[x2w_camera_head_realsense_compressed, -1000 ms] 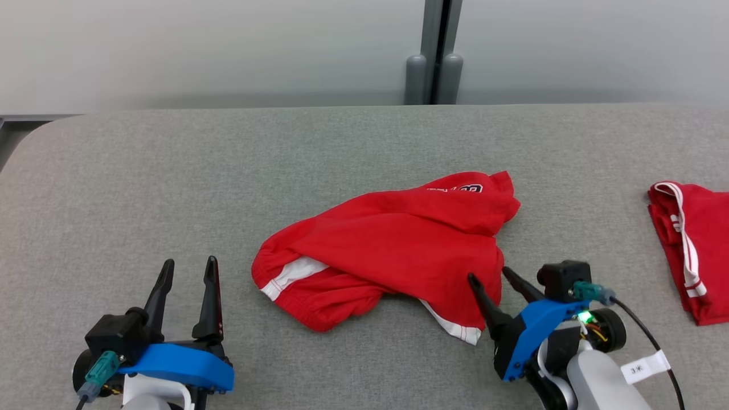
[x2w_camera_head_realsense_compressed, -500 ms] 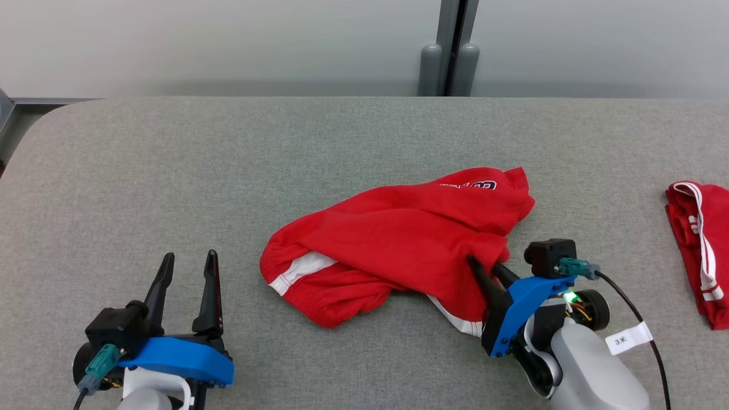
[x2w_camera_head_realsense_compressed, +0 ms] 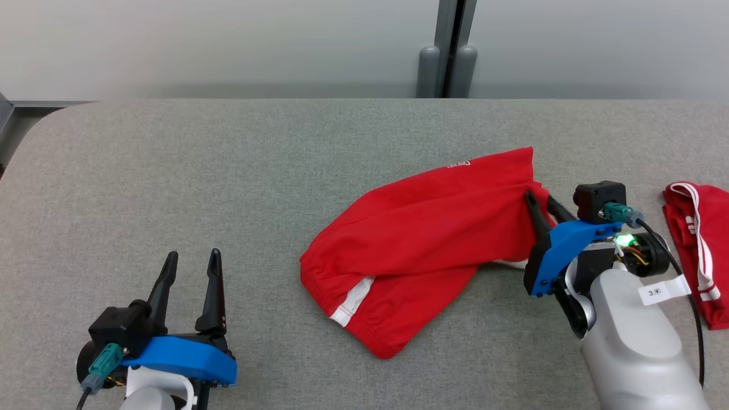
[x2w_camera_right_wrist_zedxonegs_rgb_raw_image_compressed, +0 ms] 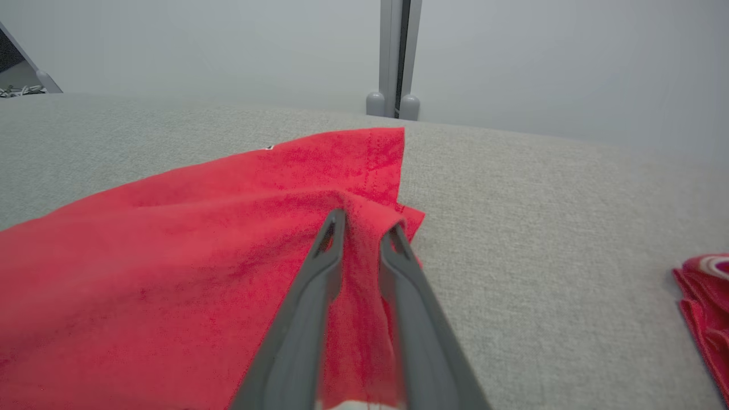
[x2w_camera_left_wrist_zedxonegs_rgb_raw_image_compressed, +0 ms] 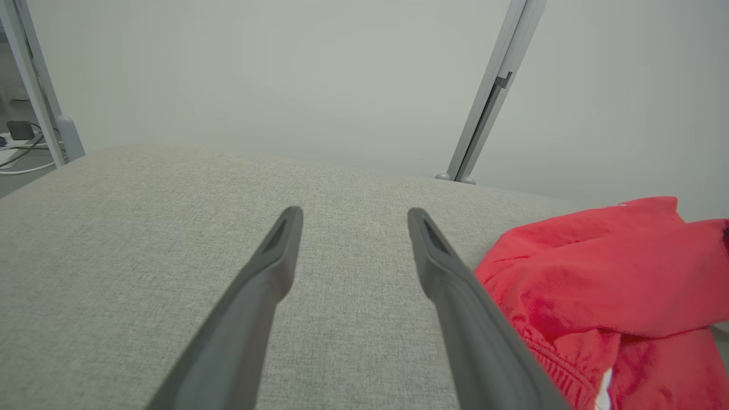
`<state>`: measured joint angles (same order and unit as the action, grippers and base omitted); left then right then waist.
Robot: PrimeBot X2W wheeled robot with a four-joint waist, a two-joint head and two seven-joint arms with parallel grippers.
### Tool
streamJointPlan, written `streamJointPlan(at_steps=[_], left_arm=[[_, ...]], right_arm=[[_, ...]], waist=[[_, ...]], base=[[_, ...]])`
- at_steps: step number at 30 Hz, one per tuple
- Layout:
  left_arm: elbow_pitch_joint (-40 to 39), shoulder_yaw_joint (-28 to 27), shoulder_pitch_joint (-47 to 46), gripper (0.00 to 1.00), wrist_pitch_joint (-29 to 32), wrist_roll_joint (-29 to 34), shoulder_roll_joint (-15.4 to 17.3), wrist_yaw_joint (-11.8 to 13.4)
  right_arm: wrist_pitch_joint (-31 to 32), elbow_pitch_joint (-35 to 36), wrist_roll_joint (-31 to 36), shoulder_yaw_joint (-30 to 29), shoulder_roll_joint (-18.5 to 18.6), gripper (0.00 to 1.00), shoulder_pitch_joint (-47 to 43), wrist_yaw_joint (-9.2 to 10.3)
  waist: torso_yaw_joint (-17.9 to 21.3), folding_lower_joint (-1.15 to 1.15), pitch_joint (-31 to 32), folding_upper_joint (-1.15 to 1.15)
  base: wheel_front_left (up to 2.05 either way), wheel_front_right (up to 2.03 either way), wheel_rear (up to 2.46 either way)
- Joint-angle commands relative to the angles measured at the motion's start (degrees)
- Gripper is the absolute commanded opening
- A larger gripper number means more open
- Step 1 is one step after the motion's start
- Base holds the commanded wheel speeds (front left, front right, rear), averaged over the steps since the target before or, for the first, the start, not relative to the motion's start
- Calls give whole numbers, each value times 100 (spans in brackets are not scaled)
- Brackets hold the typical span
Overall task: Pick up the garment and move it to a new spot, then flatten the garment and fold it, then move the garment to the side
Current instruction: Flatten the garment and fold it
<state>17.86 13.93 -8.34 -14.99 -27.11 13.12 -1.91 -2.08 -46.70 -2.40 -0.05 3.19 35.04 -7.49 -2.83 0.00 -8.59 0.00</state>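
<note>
The right gripper (x2w_camera_head_realsense_compressed: 539, 198) pinches the red garment (x2w_camera_head_realsense_compressed: 427, 228) at its edge. The left gripper (x2w_camera_head_realsense_compressed: 193, 254) stands spread wide, well apart from it.

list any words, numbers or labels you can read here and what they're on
"3", then a star-like mark I can't make out: white tag beside the pale forearm.
Too small and cut off to read: white print at the far edge of the red garment.
Nothing else legible.
</note>
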Motion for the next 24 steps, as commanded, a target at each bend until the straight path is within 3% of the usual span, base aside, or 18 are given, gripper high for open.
streamJointPlan(at_steps=[1,7,15,24], left_arm=[[21,-15,-27,100,-24,35,-6,-17],[71,-70,123,100,-24,51,-48,-30],[84,-166,353,100,-24,104,-122,-22],[47,-308,612,100,-24,158,-188,-39]], right_arm=[[-35,40,72,-47,27,100,47,-3],[-267,385,151,-198,74,100,-353,-3],[-825,1627,-11,-173,145,100,-1326,-3],[-518,3300,-174,-270,28,100,-2698,-2]], waist=[[5,0,35,0],[79,0,211,0],[290,0,480,0],[466,0,674,0]], base=[[0,0,0],[0,0,0],[0,0,0],[0,0,0]])
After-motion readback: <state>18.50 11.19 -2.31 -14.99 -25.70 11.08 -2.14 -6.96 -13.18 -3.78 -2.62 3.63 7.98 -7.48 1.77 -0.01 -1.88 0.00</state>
